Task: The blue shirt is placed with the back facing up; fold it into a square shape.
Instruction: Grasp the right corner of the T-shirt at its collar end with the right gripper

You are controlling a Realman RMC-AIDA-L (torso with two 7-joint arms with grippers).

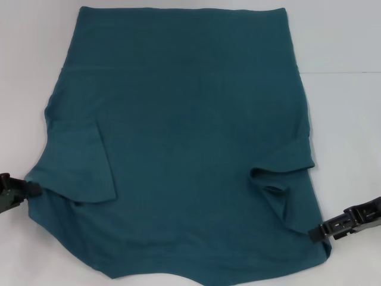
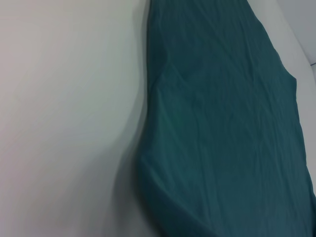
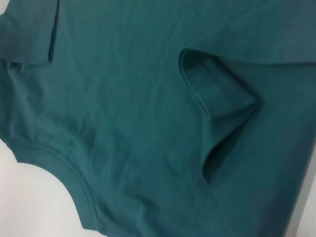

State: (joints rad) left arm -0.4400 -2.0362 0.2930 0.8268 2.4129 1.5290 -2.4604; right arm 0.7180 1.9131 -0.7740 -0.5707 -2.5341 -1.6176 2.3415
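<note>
Near edge: the blue shirt (image 1: 184, 137) is lying plain side up on the white table (image 1: 351, 119), its collar end coming closest to the camera and its straight hem sitting at the far side.
Collar: the ribbed neckline (image 3: 59, 165) is showing in the right wrist view, curving against the table.
Sleeves: both are lying turned in over the body; the left sleeve (image 1: 83, 164) is lying flat, the right sleeve (image 1: 280, 176) is bunching into an open pocket.
Left gripper: the left gripper (image 1: 28, 189) is sitting at the shirt's left edge by the shoulder, its fingers closed on the cloth.
Right gripper: the right gripper (image 1: 324, 230) is sitting at the shirt's right edge near the shoulder, its fingers at the fabric edge, though how they are standing and whether they are gripping the cloth is not showing clearly.
</note>
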